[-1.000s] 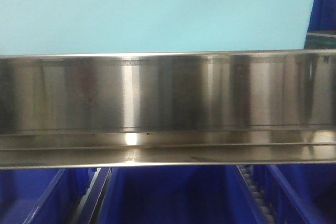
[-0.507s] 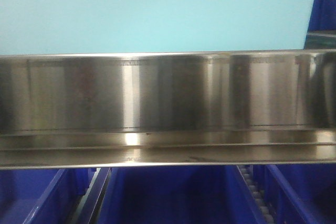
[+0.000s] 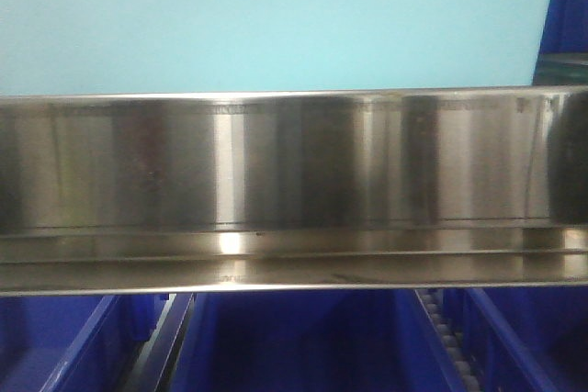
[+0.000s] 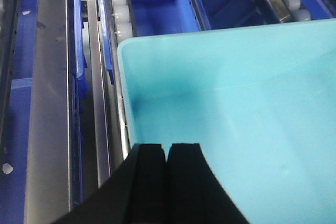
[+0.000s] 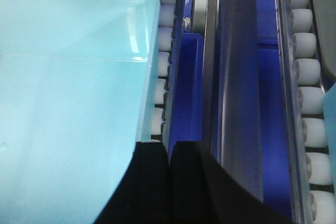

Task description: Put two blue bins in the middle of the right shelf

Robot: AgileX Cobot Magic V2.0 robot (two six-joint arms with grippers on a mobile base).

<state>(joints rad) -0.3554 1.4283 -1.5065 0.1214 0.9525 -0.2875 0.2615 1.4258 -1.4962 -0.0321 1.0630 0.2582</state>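
Pale cyan bin resting on the rack tier, an end effector at each side wall.

The pale cyan rectangular plastic bin [image 3: 276, 20] sits just behind the brushed stainless-steel front rail [image 3: 294, 162] of the shelf tier. Its right wall lies beside a row of white plastic rollers [image 5: 163, 40]. The left end effector [image 4: 168, 182] is at the bin's near left wall and the right end effector [image 5: 169, 182] at its near right wall. Each has its black fingers drawn almost together, and whether the rim is pinched between them is hidden. Dark royal-blue plastic bins [image 3: 303, 346] fill the tier below. This looks like the set-down of one bin. The next move probably calls for letting go and backing both arms off without dragging the bin, then fetching the other one.
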